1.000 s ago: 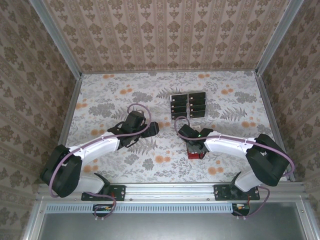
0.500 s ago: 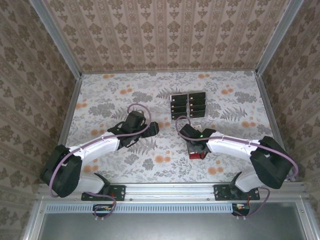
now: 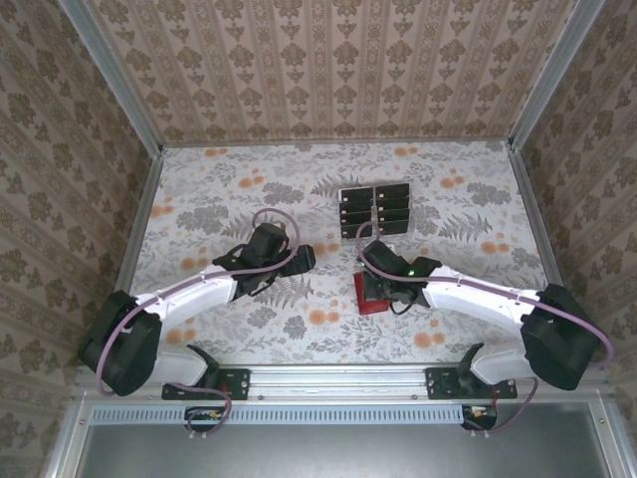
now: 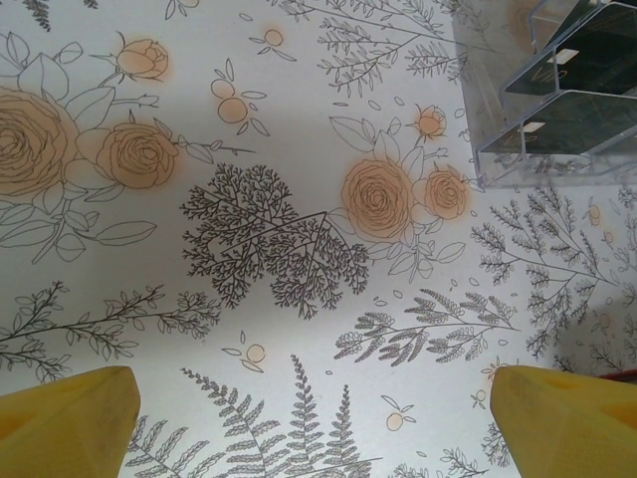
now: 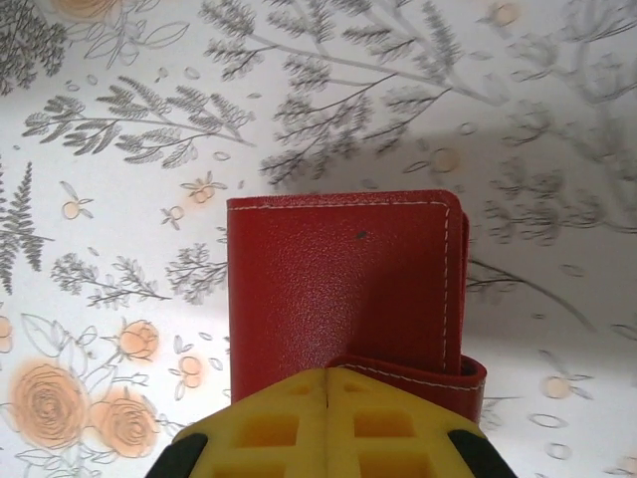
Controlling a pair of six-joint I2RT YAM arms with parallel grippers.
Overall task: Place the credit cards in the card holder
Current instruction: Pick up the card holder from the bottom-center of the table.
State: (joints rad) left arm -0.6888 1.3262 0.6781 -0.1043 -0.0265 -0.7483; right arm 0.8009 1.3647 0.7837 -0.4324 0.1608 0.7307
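The wallet (image 5: 338,289) is closed, directly ahead of the right jaws. The tips of those jaws are overlapping the wallet's near edge in view. Whether they are actually gripping or bearing down on the leather I cannot tell. In the right wrist view the wallet is running straight away from the jaws. It is close to square, so its long axis is hard to call, though it is looking a little deeper than wide. Its tab is wrapping over the edge nearest the jaws, toward the right corner.

In the top view the wallet (image 3: 368,299) is showing against the middle of the surface, between the two arms. The left jaws are standing fully spread over bare surface, just off the wallet's left side and apart from it.

The cards (image 3: 376,211) are sitting in two columns in a clear tray (image 4: 498,164), well beyond the wallet toward the far wall, their long axes running left to right. They are lying straight beyond the right jaws, and ahead and to the right of the left jaws. In my judgement the spread left jaws are better placed to fetch a card while the right arm (image 3: 468,291) is minding the wallet, which is needing opening first.
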